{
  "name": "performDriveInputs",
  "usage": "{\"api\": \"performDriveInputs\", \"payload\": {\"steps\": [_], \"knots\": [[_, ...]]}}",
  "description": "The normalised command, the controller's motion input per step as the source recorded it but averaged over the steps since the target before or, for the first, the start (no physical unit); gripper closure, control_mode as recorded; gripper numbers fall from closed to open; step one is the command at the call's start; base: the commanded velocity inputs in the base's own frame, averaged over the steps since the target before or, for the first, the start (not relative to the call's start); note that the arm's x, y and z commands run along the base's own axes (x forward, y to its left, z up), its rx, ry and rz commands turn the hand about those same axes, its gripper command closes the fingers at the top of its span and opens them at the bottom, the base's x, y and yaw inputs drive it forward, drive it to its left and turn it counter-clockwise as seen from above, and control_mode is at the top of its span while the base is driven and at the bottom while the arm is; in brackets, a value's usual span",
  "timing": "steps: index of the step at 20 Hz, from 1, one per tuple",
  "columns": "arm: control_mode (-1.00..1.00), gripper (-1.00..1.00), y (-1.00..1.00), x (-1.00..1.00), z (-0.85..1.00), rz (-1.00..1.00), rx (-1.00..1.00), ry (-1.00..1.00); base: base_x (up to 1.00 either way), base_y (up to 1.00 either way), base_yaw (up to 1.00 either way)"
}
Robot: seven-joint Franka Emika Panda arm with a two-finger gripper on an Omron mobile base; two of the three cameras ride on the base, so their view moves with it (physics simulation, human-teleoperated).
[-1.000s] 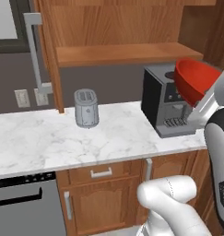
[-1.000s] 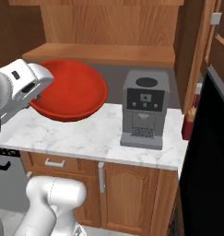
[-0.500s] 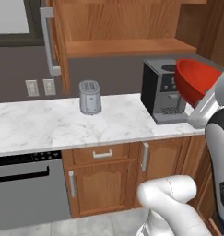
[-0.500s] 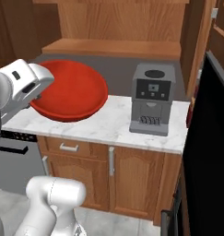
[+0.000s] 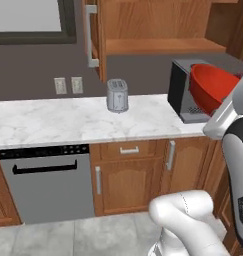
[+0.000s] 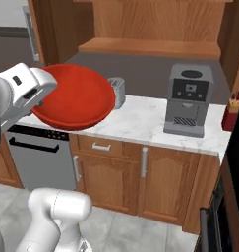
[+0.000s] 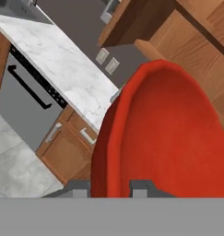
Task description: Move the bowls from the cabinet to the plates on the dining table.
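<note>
My gripper (image 7: 109,188) is shut on the rim of the glossy red bowl (image 7: 173,133), one fingertip on each side of the rim. I hold the bowl (image 5: 213,90) up at the right, tilted, in front of the coffee machine. From the other side the same bowl (image 6: 76,96) hangs over the counter's front edge beside my white hand. The wooden cabinet (image 5: 158,45) stands open above the counter, its door with the grey bar handle (image 5: 90,35) swung out. The plates and the dining table are out of view.
A marble counter (image 5: 53,122) runs below the cabinet. On it stand a grey toaster (image 5: 117,95) and a coffee machine (image 6: 189,101). A dishwasher (image 5: 45,182) and wooden drawers sit under it. A red container (image 6: 231,115) stands at the counter's far right end.
The whole picture has shifted: the base has backed away from the counter, so more floor and lower cupboards show. The red bowl stays in the gripper as before.
</note>
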Motion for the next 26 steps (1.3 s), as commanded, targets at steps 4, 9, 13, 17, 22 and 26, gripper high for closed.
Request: {"api": "performDriveInputs", "payload": {"steps": [4, 9, 13, 17, 22, 26], "knots": [[1.00, 1.00, 0.00, 0.00, 0.00, 0.00, 0.00, 0.00, -0.53, 0.49, 0.16], [1.00, 1.00, 0.00, 0.00, 0.00, 0.00, 0.00, 0.00, -0.41, 0.50, 0.24], [1.00, 1.00, 0.00, 0.00, 0.00, 0.00, 0.00, 0.00, -0.24, 0.52, 0.33], [1.00, 1.00, 0.00, 0.00, 0.00, 0.00, 0.00, 0.00, -0.04, 0.51, 0.37], [1.00, 1.00, 0.00, 0.00, 0.00, 0.00, 0.00, 0.00, 0.00, 0.45, 0.36], [1.00, 1.00, 0.00, 0.00, 0.00, 0.00, 0.00, 0.00, 0.00, 0.46, 0.34]]}}
